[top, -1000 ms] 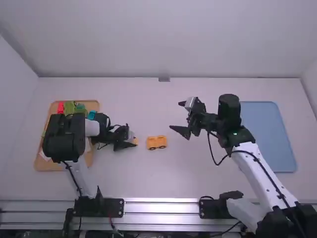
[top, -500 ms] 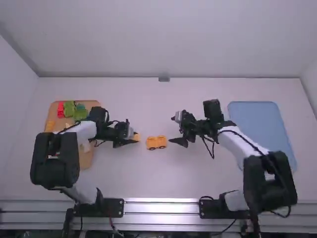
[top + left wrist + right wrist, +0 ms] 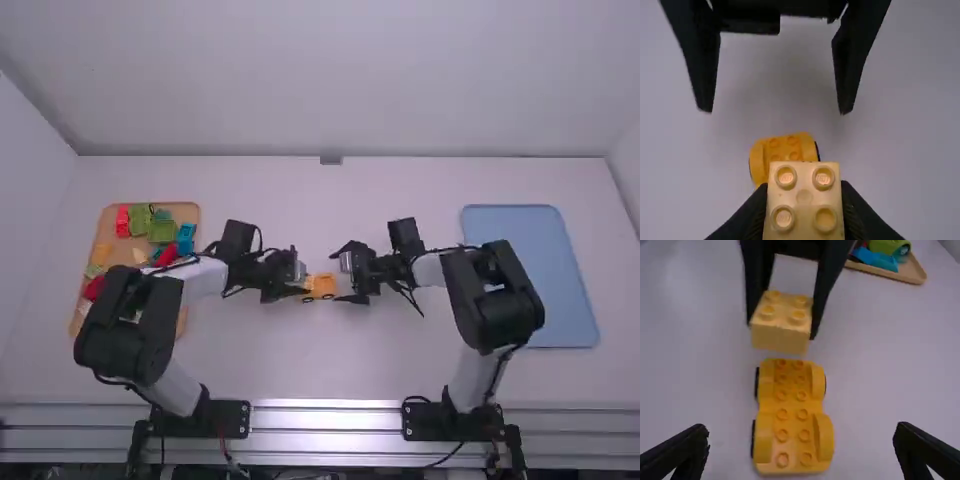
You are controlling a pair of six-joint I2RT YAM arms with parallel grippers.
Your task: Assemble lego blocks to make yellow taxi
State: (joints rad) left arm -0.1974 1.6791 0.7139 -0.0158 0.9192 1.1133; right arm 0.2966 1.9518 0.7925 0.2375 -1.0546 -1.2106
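The left gripper (image 3: 297,280) is just left of the yellow wheeled base (image 3: 320,287), and the right gripper (image 3: 343,278) is just right of it. Seen from the left wrist, my left gripper (image 3: 804,210) is shut on a pale yellow block (image 3: 804,196) with studs up, and part of the base (image 3: 782,149) lies beyond. In the right wrist view that block (image 3: 780,337) hangs above the far end of the studded base (image 3: 792,415). My right gripper (image 3: 800,450) stands open with the base between its wide-set fingers, not touching them.
A wooden tray (image 3: 183,322) with red, green, blue and yellow pieces sits on the left of the table. On the right lies a blue tray (image 3: 530,275).
The left gripper has moved right with the pale yellow block, up to the base. My right gripper has come left and nearer to the base, which has stayed put.
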